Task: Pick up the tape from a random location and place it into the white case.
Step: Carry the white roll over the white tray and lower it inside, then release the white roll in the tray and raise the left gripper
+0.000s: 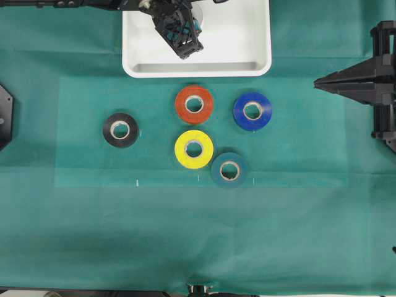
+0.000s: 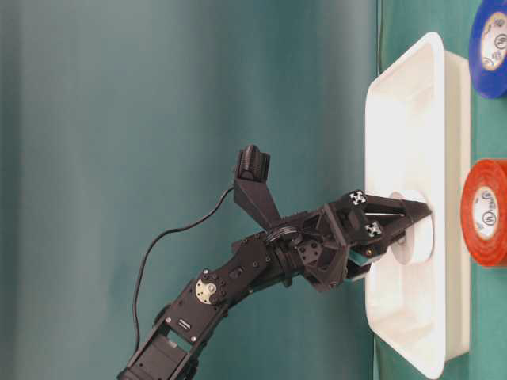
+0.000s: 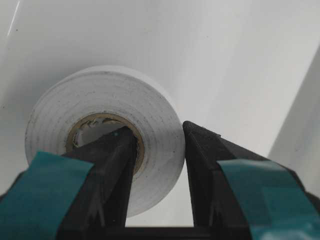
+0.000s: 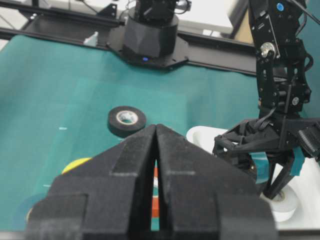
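Now the left gripper [image 3: 160, 137] pinches the tape [image 3: 107, 130], one finger inside its core and one outside its wall, over the case [image 1: 260, 59]. Right gripper [image 4: 156, 135] jaws are pressed together, holding nothing.

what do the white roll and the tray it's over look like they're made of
White tape roll: matte layered tape, fine winding lines on its face, around a tan, likely cardboard core. White case: probably smooth moulded plastic, going by its soft sheen, rounded corners and raised rim.
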Controlling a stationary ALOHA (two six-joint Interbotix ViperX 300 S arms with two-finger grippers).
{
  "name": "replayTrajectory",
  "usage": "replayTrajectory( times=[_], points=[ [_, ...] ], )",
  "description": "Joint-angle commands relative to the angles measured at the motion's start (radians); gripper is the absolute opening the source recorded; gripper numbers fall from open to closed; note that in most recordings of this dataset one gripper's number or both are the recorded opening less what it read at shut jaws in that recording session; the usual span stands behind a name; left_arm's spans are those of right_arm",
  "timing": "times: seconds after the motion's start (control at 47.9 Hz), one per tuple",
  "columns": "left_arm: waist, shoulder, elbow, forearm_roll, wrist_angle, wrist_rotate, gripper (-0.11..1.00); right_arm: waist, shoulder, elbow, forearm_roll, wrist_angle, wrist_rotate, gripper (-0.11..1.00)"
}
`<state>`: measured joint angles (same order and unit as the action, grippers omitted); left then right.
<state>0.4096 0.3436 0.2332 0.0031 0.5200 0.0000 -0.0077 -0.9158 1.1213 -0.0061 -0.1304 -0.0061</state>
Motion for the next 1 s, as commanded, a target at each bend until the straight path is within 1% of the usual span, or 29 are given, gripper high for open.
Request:
replayTrajectory(
  times=[0.0, 0.688, 0.73, 0.897, 0.939, 0.98],
  points=[
    [-0.002, -0.017, -0.005, -0.002, -0.008, -0.002, 0.26, -0.002, 0.008, -0.025, 0.0, -0.005, -0.002, 0.0],
    [-0.009, -0.023, -0.018, -0.006, 0.015, -0.008, 0.26, -0.002, 0.011, -0.025, -0.002, -0.005, 0.0, 0.0],
    [-0.011, -0.025, -0.02, -0.006, 0.014, -0.006, 0.32, -0.002, 0.011, -0.025, -0.002, -0.005, 0.0, 0.0],
    [-0.011, -0.04, -0.02, -0.006, 0.014, -0.009, 0.82, -0.002, 0.011, -0.025, -0.002, -0.003, 0.002, 0.0],
    [-0.011, -0.043, -0.02, -0.006, 0.014, -0.009, 0.91, -0.002, 0.011, -0.025, 0.0, -0.005, 0.002, 0.0],
    [-0.011, -0.044, -0.02, -0.006, 0.014, -0.009, 0.96, -0.003, 0.011, -0.025, -0.002, -0.005, 0.002, 0.0]
  ],
)
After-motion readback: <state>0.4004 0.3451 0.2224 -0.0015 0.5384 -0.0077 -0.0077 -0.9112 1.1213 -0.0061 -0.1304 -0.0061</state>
